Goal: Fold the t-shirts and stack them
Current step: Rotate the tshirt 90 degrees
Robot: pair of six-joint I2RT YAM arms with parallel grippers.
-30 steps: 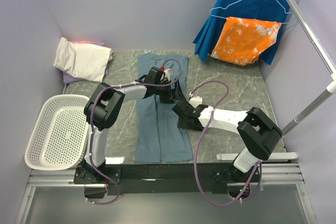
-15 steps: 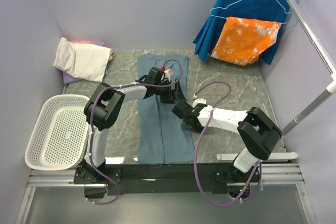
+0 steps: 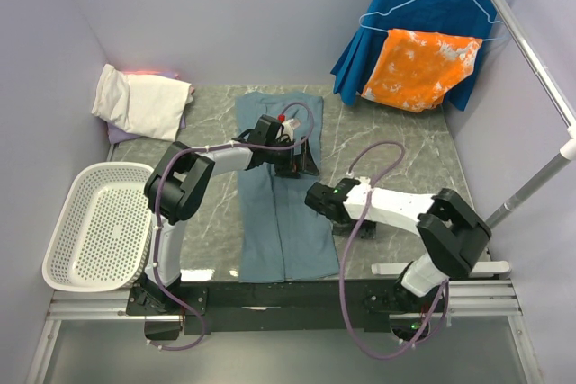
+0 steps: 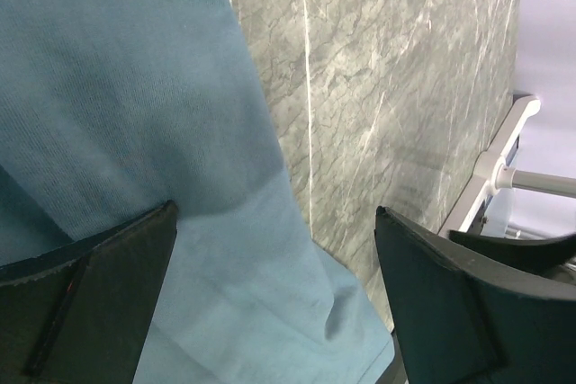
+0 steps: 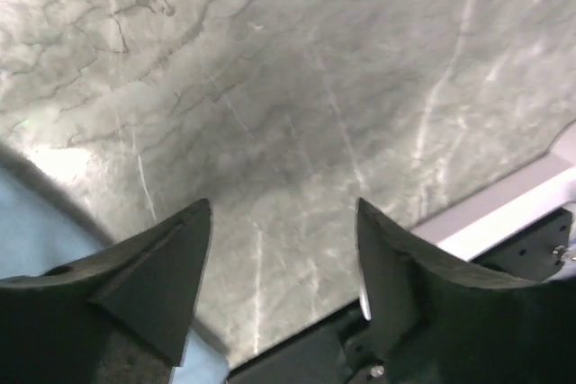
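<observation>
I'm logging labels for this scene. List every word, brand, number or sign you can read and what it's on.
None readable in any view.
Dusty blue-grey cotton trousers: plain, no print or tag showing.
Cream-white folded shirt: plain.
White perforated plastic basket: no label.
Orange-and-white blotched cloth: blotches only, no letters.
Left arm, right arm: any marking too small to read.

place: robot lab booth | cues: plain walls, aluminium rail, marble tabletop
</observation>
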